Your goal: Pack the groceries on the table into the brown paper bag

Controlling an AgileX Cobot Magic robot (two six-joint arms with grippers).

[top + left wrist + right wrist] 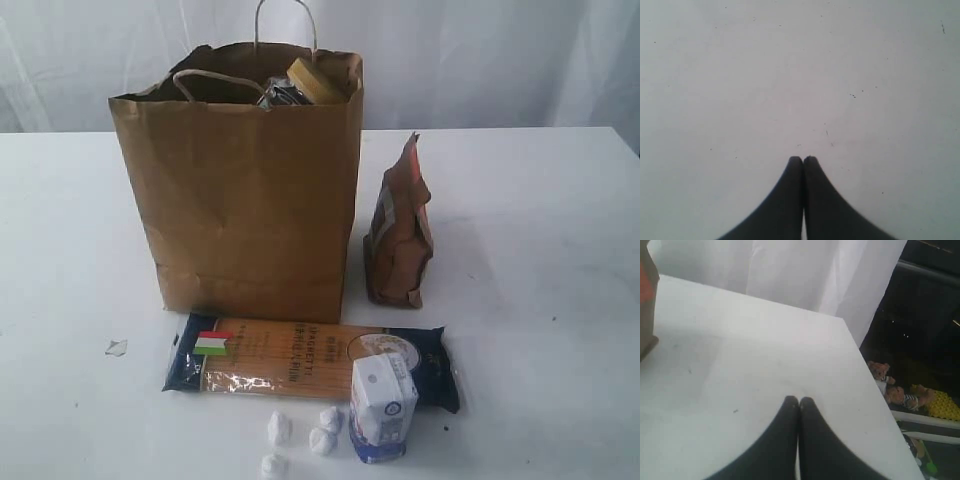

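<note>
Nearest the camera lie four white lumps (279, 428), loose on the table (540, 300). Just beside them the carton (383, 405) stands upright against the near edge of the spaghetti packet (280, 360), which lies flat. Pulling the packet out first would likely topple the carton. A low sweep here could also scatter the lumps.

Behind the packet, almost touching it, stands the bag (240, 210). Its rim is ragged, and a gold-lidded jar (315, 82) shows tilted in its mouth beside something dark. The long packet could catch on that rim or a handle and drag the bag over. It probably needs to go in end-first, and there may be little room beside the jar.

The pouch (398, 235) stands just right of the bag and leans a little. An arm reaching for the bag mouth from the right could knock it down.

Neither arm shows in the exterior view. The left pincer (803, 160) is closed with nothing in it, over bare table. The right pincer (799, 401) is likewise closed and empty, with the pouch at the border of its view.

The table is bare left of the bag and right of the pouch. On the right its far corner drops away just beyond the curtain (790, 270), so wide swings there risk pushing things off.
</note>
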